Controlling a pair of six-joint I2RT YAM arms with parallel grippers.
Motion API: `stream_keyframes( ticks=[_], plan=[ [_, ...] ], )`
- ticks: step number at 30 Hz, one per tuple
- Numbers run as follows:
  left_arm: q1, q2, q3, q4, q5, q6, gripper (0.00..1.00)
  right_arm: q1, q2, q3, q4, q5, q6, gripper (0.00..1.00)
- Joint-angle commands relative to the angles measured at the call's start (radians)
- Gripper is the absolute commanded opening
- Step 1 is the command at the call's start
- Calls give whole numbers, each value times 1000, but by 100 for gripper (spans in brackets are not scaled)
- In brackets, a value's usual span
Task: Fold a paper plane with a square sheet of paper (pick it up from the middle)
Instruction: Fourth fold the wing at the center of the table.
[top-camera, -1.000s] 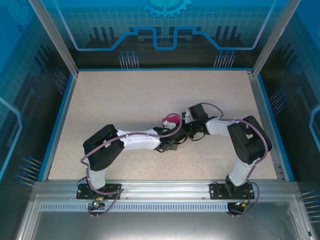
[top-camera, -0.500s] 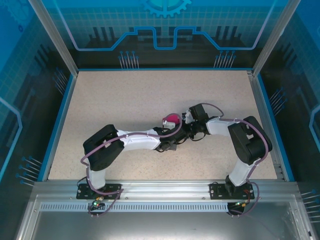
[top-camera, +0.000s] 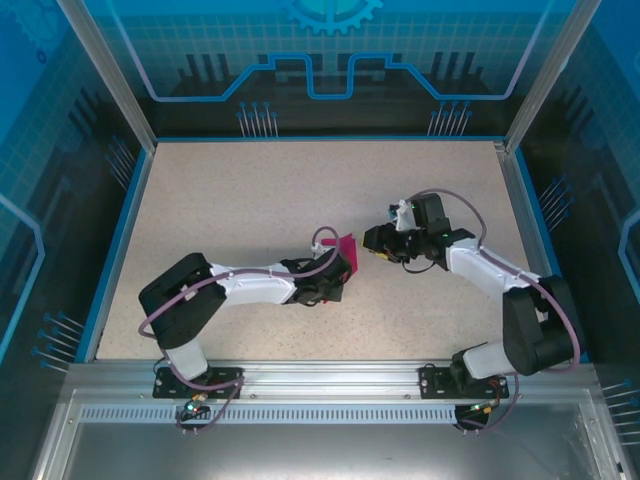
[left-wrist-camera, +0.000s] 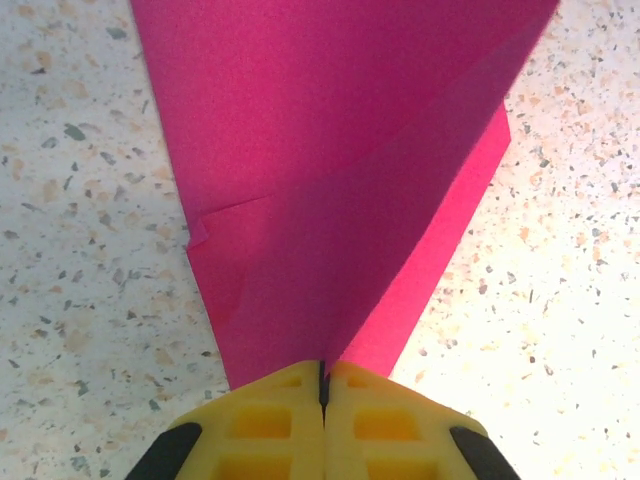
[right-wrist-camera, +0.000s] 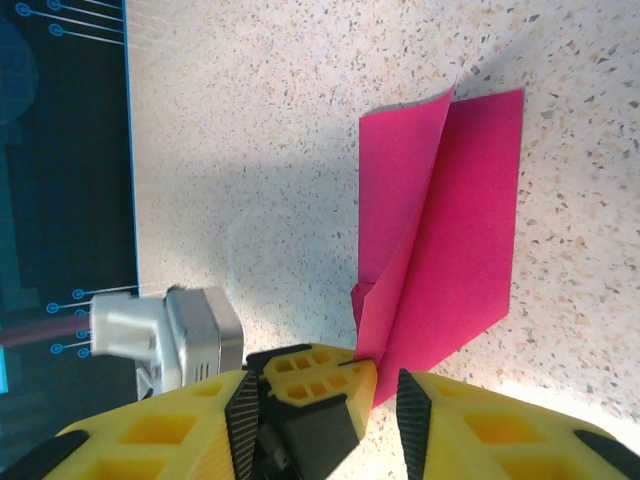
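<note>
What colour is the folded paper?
Plain magenta-pink; the paper shows best in the left wrist view.

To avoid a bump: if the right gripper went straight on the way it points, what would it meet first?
The right gripper would most likely meet the pink paper, clamped by the left gripper just ahead. Depth is unclear, so the left fingers could come first.

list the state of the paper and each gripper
paper: folded in layers, one end pinched
left gripper: shut on paper
right gripper: open, holding nothing
</note>
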Motion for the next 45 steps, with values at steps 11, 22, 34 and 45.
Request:
stream_keyframes(
  ticks=[11, 22, 34, 45],
  plan=[
    [155, -118, -258, 360, 330, -45, 7, 77, 54, -31, 14, -32, -25, 25],
    [237, -136, -323, 466, 467, -66, 8, 188, 182, 28, 95, -12, 20, 17],
    [302, -99, -349, 510, 562, -101, 8, 241, 341, 134, 174, -27, 72, 13],
    [343, -71, -344, 512, 615, -95, 8, 245, 419, 168, 213, -30, 101, 12]
  ],
)
